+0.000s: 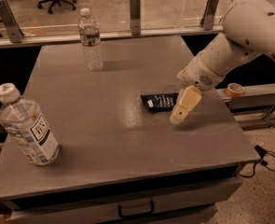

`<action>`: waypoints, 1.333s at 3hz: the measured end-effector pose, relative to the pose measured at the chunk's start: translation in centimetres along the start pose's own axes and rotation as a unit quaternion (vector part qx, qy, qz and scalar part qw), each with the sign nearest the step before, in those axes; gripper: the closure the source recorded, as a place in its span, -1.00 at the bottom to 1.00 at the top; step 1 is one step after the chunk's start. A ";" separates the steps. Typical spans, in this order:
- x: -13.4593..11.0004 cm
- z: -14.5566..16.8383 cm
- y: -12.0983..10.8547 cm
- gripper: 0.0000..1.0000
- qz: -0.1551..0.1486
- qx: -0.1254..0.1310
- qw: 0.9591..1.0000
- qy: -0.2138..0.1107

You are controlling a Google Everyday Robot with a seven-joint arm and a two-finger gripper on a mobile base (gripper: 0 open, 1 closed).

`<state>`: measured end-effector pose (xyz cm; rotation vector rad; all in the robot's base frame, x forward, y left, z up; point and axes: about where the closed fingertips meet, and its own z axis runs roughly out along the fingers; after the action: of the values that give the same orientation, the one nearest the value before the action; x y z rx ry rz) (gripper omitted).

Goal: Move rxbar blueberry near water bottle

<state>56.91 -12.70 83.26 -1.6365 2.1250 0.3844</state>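
The rxbar blueberry [158,101] lies flat on the grey counter [113,143], right of centre. The end effector [178,117] points down at the bar's right end, just beside or over it; contact cannot be determined, but the jaws are open. The water bottle [91,40] stands upright at the far left, well apart. A wider labelled bottle [27,127] stands upright at the near left.

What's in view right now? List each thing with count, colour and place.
Flat dark-wrapped rxbar blueberry snack bar: one, black with white print, table's right-centre.
Slim clear plastic water bottle: one, white cap, red-and-white band, upright at far edge.
Wide clear plastic bottle: one, white label, table's near-left corner.
Flat grey table: one, mid-view.
Orange-tan tape roll: one, ledge right of table.
Cream pincer: one, by bar's right end.
White robot arm: one, from upper right.
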 end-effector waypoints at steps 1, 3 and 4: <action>-0.6 1.4 0.0 -0.62 0.010 -0.011 1.000 -0.018; -1.3 0.4 -0.6 0.28 0.018 -0.004 0.999 -0.043; -1.5 -0.8 -0.8 0.76 0.019 0.008 0.998 -0.052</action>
<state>57.88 -12.01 84.74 -1.5351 2.0791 0.4529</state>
